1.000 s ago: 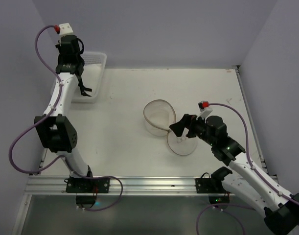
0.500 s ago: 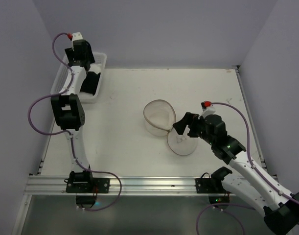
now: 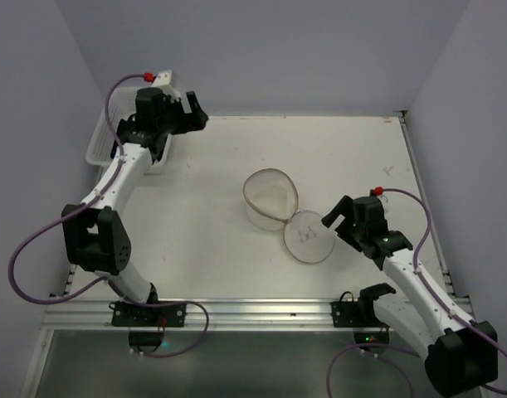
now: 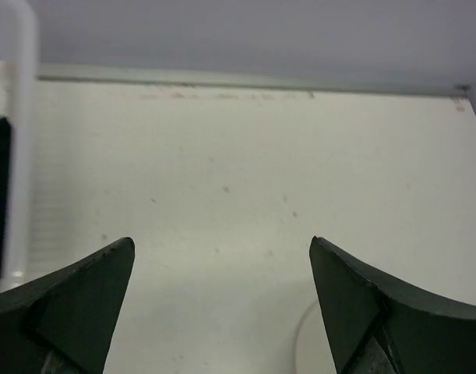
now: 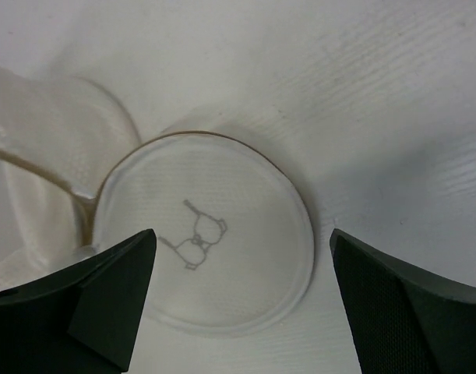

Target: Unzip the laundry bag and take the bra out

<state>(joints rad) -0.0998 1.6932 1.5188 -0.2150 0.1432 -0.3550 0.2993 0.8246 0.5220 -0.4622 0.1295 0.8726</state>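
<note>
The round white fabric laundry bag is lying unzipped at frame centre on the white counter, with its flat icon-printed lid folded outward. The left gripper, fingers now spread and empty, is leaving the white lattice basket at upper left, where it released the black bra a moment ago. The right gripper, fingers spread, is lowering toward the lid. Removal appears complete.

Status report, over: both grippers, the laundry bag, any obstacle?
Left gripper open, by the basket. Right gripper open, over the lid. Laundry bag unzipped, lid flat on table. Nothing blocking.
</note>
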